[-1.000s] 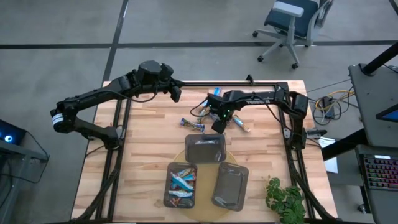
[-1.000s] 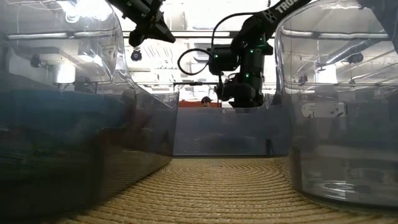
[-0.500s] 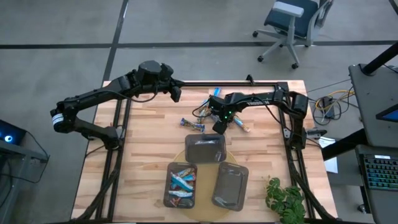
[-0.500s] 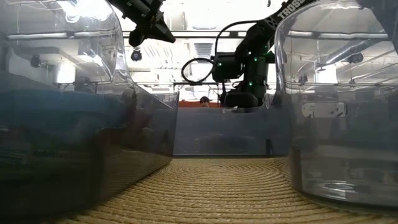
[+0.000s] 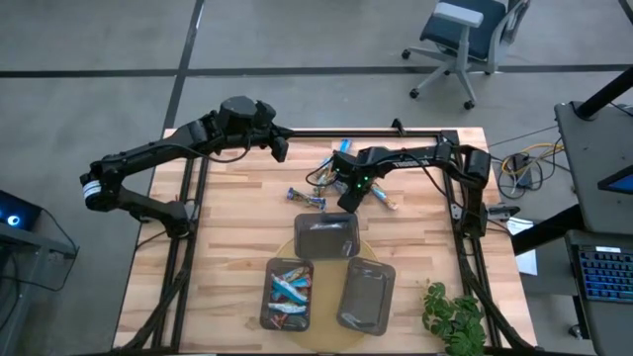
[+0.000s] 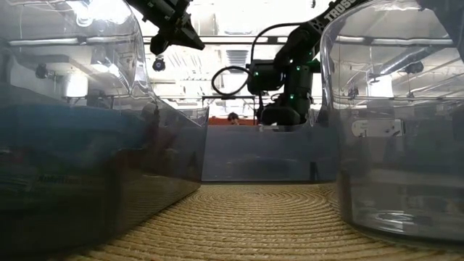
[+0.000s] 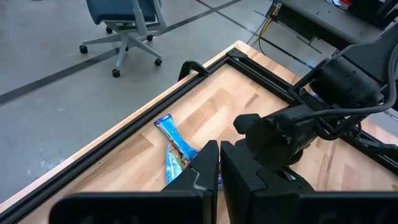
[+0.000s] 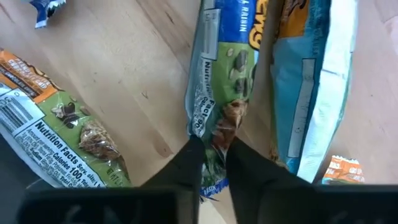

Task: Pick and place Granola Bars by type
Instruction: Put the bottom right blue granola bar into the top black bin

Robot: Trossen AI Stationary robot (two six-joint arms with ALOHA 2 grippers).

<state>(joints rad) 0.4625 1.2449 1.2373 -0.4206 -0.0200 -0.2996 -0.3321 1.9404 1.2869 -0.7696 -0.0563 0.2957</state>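
Now: right tool (image 8: 211, 149) pinches glossy blue-green wrapped granola bar (image 8: 221, 87), long axis along fingers | near wooden counter's (image 5: 227, 227) far edge | left tool (image 7: 219, 163) clenched, raised.

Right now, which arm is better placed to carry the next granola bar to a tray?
The right: the right gripper is shut on a blue-green bar at the loose pile. The left gripper hangs shut at the table's far edge.

Wooden table (image 5: 227, 227) carries trays (image 5: 328, 237), loose Granola Bars (image 5: 307, 196).
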